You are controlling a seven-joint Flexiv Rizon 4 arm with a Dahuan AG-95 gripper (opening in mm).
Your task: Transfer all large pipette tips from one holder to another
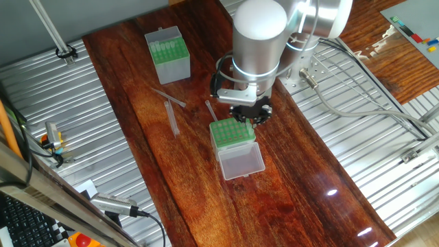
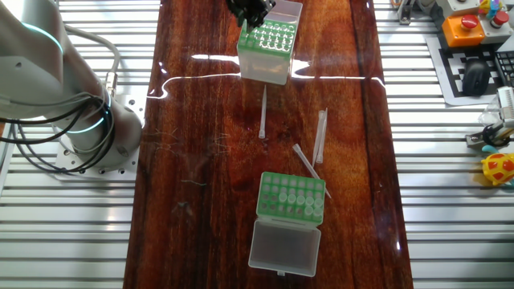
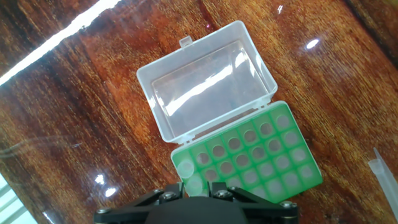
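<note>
Four tips (image 2: 263, 112) lie loose on the table (image 2: 201, 201). The gripper (image 1: 249, 112) hangs over the open-lidded green rack (image 1: 232, 134); spread or pressed together, I can't tell.

A tall rectangular green-topped plastic rack (image 3: 249, 158) with a grid of round holes and clear lid (image 3: 208, 87) sits on the glossy reddish-brown wooden worktop (image 3: 74, 124).

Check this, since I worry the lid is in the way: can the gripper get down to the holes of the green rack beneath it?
Probably yes. The clear lid is swung fully open beside the green rack, leaving its holes uncovered. The gripper hangs just above the rack's edge with nothing between.
</note>
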